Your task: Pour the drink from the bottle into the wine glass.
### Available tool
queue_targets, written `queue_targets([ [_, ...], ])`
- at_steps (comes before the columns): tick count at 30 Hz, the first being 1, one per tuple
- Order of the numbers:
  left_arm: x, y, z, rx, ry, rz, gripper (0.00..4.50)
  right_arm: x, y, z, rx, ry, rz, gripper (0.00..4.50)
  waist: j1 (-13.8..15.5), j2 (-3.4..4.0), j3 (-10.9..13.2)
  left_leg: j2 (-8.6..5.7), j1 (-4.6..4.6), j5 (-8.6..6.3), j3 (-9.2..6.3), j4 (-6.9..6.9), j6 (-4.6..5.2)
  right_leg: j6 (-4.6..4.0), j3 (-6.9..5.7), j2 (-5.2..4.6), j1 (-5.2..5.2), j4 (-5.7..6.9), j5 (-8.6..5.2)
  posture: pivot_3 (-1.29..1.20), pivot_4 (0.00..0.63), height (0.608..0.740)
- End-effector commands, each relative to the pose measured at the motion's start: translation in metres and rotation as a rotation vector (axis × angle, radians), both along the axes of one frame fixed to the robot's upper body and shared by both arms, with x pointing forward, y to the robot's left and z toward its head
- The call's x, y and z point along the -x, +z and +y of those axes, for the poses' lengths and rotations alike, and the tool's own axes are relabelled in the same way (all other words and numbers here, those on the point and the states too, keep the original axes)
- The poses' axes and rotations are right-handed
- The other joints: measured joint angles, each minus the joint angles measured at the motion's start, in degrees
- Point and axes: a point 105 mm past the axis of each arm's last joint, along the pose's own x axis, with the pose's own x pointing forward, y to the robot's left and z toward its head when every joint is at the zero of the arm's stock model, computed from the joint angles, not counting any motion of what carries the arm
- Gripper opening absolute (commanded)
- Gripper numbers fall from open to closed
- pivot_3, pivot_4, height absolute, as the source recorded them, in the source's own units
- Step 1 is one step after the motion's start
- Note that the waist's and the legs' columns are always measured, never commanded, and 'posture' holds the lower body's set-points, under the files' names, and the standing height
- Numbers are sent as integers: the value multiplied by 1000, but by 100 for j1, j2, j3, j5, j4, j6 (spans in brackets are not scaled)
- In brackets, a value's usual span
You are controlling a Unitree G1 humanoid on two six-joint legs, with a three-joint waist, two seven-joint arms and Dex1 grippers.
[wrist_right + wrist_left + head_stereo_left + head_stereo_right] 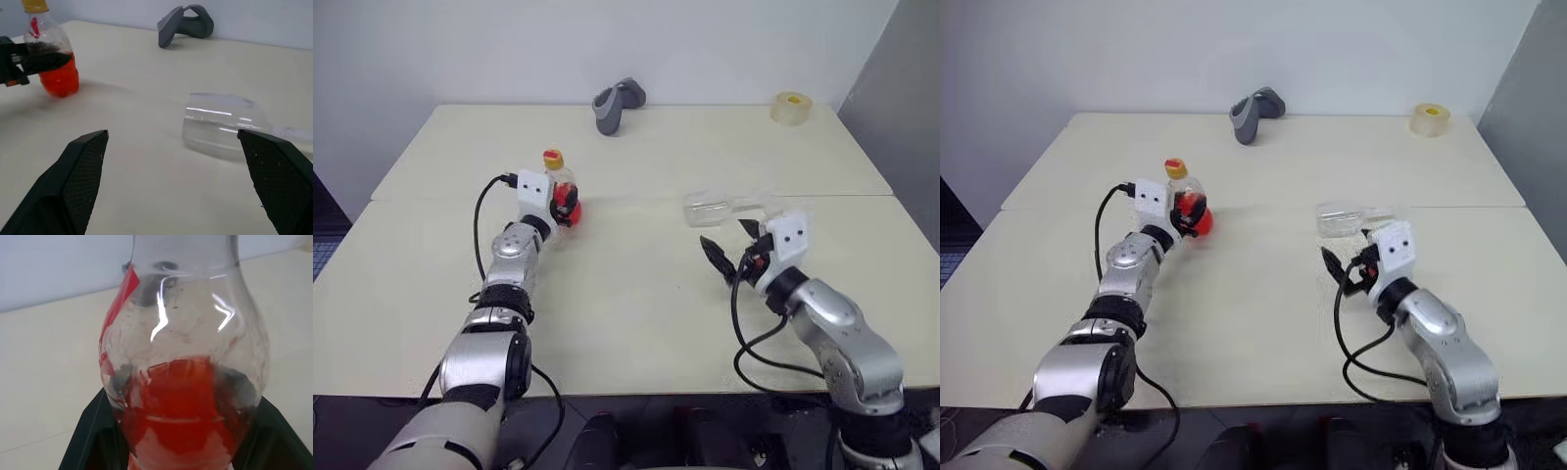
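Bottle (561, 186): held upright by the left gripper just off the cream table (636, 294), left of the seam's middle; clear, bulbous, narrow neck, yellow cap on.
Drink (178, 416): bright red, filling only the lower part of the bottle; upper walls clear with smears.
Left gripper (1187, 211): black fingers (88, 440) lie on either side of the bottle's lower body, closed on it and holding it.
Wine glass (220, 125): lying on its side, well to the right of the bottle, bowl mouth turned toward the bottle, stem pointing away.
Right gripper (732, 257): spread wide, holding nothing, just short of the glass on the near side.
Open room: bare tabletop between bottle and glass, and a broad free strip from the bottle toward the near edge.
Edges: grey handheld device (618, 105) beyond the bottle near the far edge; tape roll (791, 108) at the far right corner.
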Motion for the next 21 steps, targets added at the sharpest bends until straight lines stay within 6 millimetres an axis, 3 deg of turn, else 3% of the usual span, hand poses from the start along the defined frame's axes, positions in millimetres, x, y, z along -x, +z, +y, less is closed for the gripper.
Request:
queue_targets([
  [1, 20, 8, -24, -4, -133, -16, 2049, -7, 24, 19, -10, 104, -49, 4500, -15, 0, 0, 0, 0, 0, 2, 1, 0, 0, 5, -1, 0, 0, 0, 0, 150, 740],
  [10, 78, 1, -59, -22, -345, 68, 2048, -13, 53, 70, 10, 402, -94, 4500, -3, 1, 0, 0, 0, -5, 0, 5, 9, -1, 6, -3, 2, 0, 0, 0, 150, 740],
  [21, 91, 0, -86, -28, -478, 79, 2015, -4, 61, 104, -73, 616, -17, 4500, 0, 1, 0, 1, -1, -6, -2, 5, 10, -1, 3, -3, 2, 0, 1, 0, 150, 740],
])
